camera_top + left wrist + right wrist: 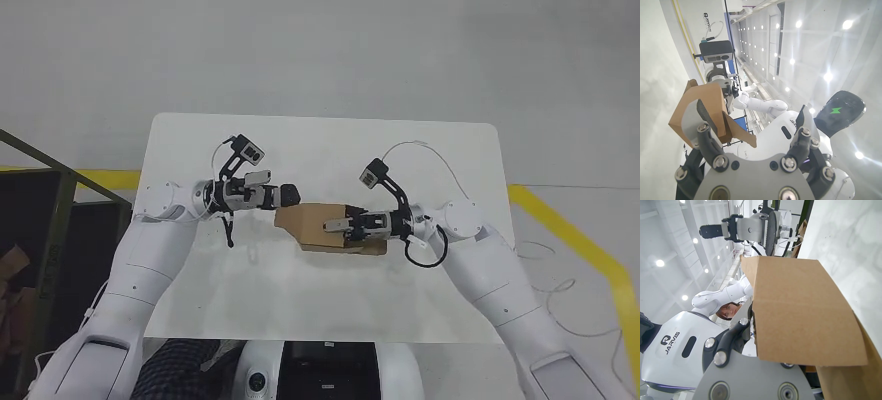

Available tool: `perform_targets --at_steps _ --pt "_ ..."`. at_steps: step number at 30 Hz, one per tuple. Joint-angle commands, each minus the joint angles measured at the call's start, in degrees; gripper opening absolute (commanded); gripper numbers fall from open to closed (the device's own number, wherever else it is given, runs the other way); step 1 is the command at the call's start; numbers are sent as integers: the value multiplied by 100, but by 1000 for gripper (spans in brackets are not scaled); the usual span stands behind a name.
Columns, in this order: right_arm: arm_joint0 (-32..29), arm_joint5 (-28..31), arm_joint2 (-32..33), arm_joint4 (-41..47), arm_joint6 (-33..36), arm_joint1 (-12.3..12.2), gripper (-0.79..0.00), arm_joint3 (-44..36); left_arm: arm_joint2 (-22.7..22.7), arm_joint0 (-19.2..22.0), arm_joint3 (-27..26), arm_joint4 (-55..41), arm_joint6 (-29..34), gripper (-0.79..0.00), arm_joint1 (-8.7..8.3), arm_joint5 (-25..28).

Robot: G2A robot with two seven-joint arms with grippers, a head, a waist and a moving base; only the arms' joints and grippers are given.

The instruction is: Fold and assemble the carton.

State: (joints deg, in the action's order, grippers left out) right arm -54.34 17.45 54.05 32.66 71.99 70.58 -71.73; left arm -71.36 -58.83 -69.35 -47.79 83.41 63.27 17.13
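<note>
Right tool (337,227) clamped on carton (312,218) right end to anchor it over counter (420,290); left tool (288,194) spread wide at left end, probably staging flap fold.

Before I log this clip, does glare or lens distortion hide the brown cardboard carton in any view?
Top view: even light, no glare on the white table, brown cardboard carton plain. Left wrist view: ceiling lamps flare in streaks and straight lines bow, yet the carton stays unobscured. Right wrist view: mild lamp glare, none on the carton.
</note>
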Motion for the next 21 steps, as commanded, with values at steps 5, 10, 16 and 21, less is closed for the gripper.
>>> perform_targets --at_steps 5,10,16,21 --pt "-44 -7 59 -51 -109 -12 -785 -59 32 -82 -114 35 0 0 2 -59" --pt "-65 -16 89 -67 -140 -18 -785 -88 59 -89 -141 35 -9 0 10 -69" --pt "-87 -25 101 -96 -149 -22 -785 -122 122 -62 -137 46 -8 0 29 -82" --pt "-95 -20 143 -96 -154 -30 -785 -110 160 -37 -84 76 -72 0 43 -66"
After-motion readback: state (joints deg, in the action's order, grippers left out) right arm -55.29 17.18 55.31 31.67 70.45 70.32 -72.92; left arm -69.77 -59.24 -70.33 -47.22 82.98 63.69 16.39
